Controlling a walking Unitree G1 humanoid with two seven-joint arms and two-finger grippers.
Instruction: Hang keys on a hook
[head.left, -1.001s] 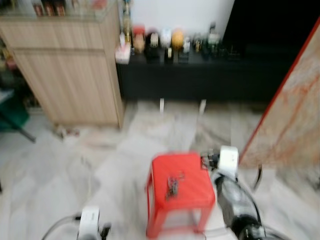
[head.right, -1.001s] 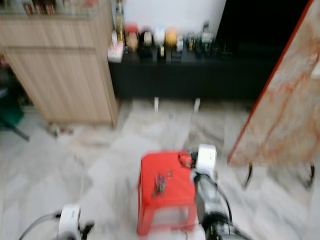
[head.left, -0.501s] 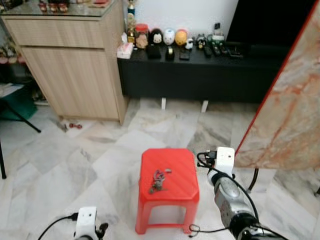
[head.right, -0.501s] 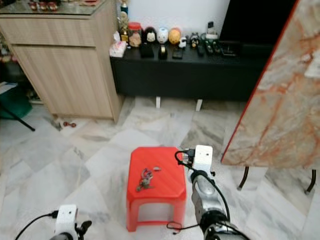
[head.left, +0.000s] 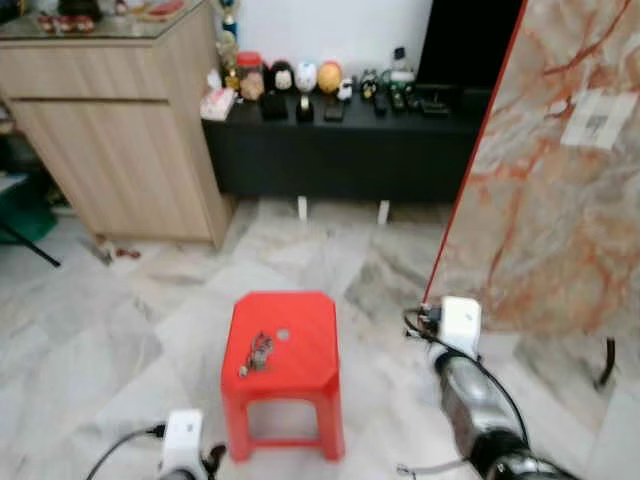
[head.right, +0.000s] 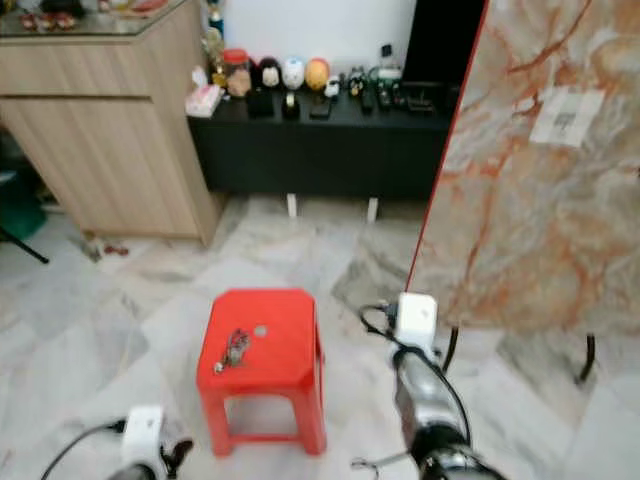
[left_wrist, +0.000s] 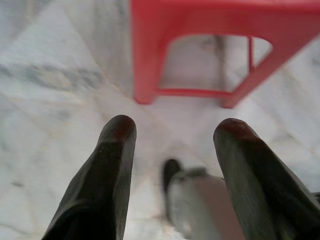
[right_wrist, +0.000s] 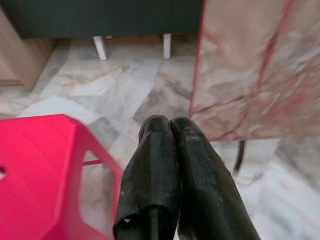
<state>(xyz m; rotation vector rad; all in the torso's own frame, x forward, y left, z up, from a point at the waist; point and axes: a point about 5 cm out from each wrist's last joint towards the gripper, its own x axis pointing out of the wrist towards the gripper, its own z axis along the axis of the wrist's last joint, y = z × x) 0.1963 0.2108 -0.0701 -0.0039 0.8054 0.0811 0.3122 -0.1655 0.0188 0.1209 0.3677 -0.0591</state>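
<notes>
A bunch of keys (head.left: 260, 353) lies on top of a red plastic stool (head.left: 282, 372) standing on the marble floor in front of me. My right arm reaches forward to the right of the stool, its white wrist block level with the stool's top. In the right wrist view my right gripper (right_wrist: 171, 125) is shut with nothing in it, the stool (right_wrist: 45, 165) off to one side. My left arm hangs low by the stool's front left leg. In the left wrist view my left gripper (left_wrist: 175, 130) is open over the floor, facing the stool's legs (left_wrist: 200, 55).
A marbled panel with a red edge (head.left: 545, 170) leans on the right, close to my right arm. Behind the stool stand a black low cabinet (head.left: 330, 150) with figurines and a wooden cupboard (head.left: 110, 140) at the back left. Bare marble floor surrounds the stool.
The whole view has shifted: the stool now sits further left in the picture and the marbled panel takes up more of the right. Keys still lie on the stool.
</notes>
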